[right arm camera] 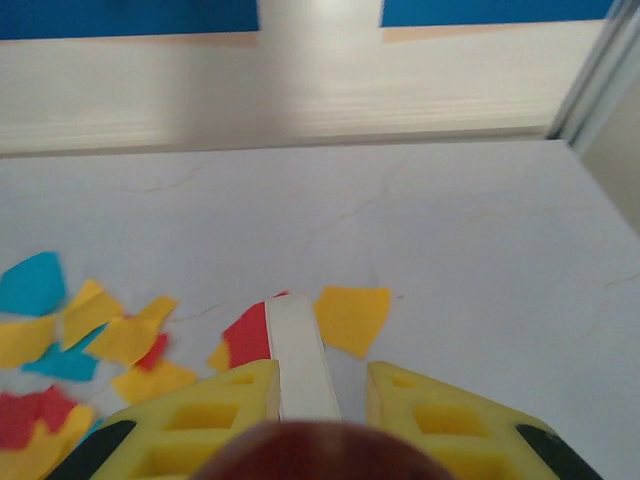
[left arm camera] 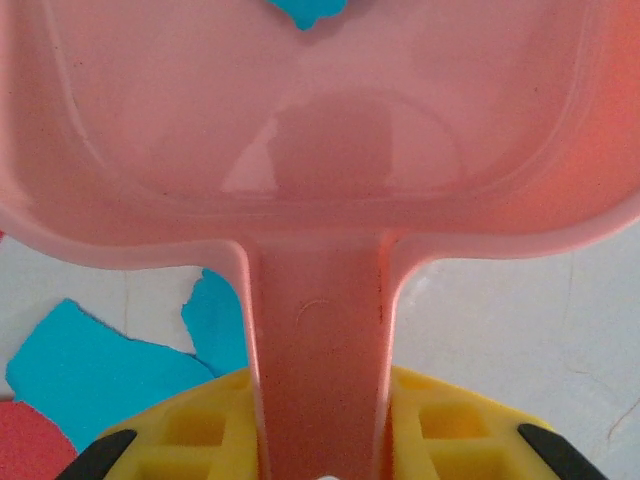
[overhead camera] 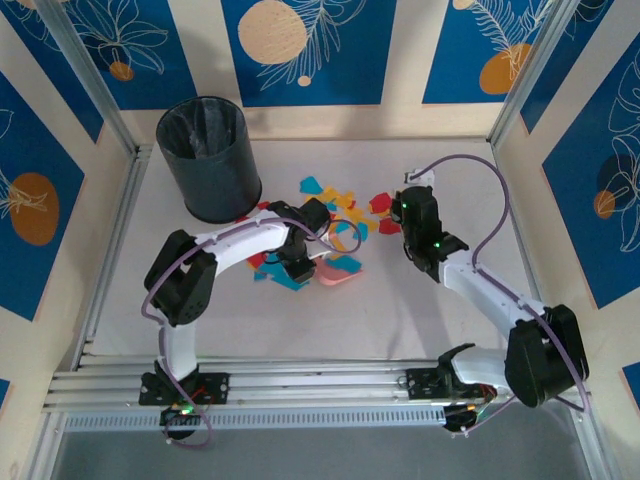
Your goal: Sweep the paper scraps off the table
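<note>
**Desk:** Where are the scraps?

**Me:** I see the paper scraps [overhead camera: 335,195] around the middle of the table [overhead camera: 380,310], between my two arms and to the right of the black bin [overhead camera: 208,158]. Many of them overlap. The patch is longer than it is deep, and its long axis runs from near-left to far-right in the top view. Single pieces point every which way.

**Desk:** And your left side?

**Me:** My left gripper [left arm camera: 320,435] has its yellow fingers clamped on the handle of the pink dustpan [left arm camera: 320,130]. The handle runs straight out from the fingers, with the pan's mouth facing away from the wrist. A cyan piece [left arm camera: 305,10] sits at the pan's far lip, cut off by the top of the frame. More cyan lies on the table beside the handle, with red at the bottom corner. From above, much of the pink pan shows to the right of the gripper, among the scraps.

**Desk:** Right side?

**Me:** My right gripper [right arm camera: 320,385] has its fingers set narrow, with a white strip [right arm camera: 298,350] between them. I cannot tell whether they actually grip it. A blurred dark-red bulge [right arm camera: 300,450] covers the base. The strip points toward the far wall [right arm camera: 300,100], and its tip lies among red and yellow scraps.
</note>
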You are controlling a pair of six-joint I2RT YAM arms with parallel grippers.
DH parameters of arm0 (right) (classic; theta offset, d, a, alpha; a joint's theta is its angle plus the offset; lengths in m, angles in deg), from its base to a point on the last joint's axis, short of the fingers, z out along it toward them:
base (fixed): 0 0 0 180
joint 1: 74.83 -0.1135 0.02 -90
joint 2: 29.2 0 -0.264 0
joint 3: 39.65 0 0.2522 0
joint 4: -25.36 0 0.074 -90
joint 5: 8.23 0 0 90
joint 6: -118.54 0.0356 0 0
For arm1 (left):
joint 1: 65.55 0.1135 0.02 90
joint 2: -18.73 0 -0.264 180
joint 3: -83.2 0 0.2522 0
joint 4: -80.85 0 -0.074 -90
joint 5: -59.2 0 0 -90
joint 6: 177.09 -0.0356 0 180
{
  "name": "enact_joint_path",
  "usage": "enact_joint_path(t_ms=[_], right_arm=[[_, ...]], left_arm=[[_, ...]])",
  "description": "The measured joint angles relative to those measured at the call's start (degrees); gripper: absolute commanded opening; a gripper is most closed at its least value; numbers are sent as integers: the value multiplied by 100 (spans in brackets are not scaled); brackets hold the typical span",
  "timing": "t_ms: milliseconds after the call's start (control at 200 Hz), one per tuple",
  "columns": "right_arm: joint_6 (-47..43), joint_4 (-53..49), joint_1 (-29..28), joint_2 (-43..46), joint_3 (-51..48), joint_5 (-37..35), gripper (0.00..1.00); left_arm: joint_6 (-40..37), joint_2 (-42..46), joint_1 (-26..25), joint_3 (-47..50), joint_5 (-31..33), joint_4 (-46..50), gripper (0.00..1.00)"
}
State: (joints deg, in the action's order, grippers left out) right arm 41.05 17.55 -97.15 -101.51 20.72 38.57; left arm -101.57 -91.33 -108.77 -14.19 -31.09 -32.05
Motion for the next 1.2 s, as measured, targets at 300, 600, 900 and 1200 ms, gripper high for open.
enact_joint_path(t_ms=[300,600,900,1200], right_arm=[[-87,393,579,-636,315,-138,0],[-267,210,822,-1480,1003,269,0],[-481,-367,763,-1917,1488,820,0],[-826,-721,452,-1996,1633,1327,0]], left_arm=[[0,42,15,31,-2,4,0],[0,42,22,35,-4,20,0],[-2,42,24,35,-4,42,0],[-2,42,26,35,-72,118,0]])
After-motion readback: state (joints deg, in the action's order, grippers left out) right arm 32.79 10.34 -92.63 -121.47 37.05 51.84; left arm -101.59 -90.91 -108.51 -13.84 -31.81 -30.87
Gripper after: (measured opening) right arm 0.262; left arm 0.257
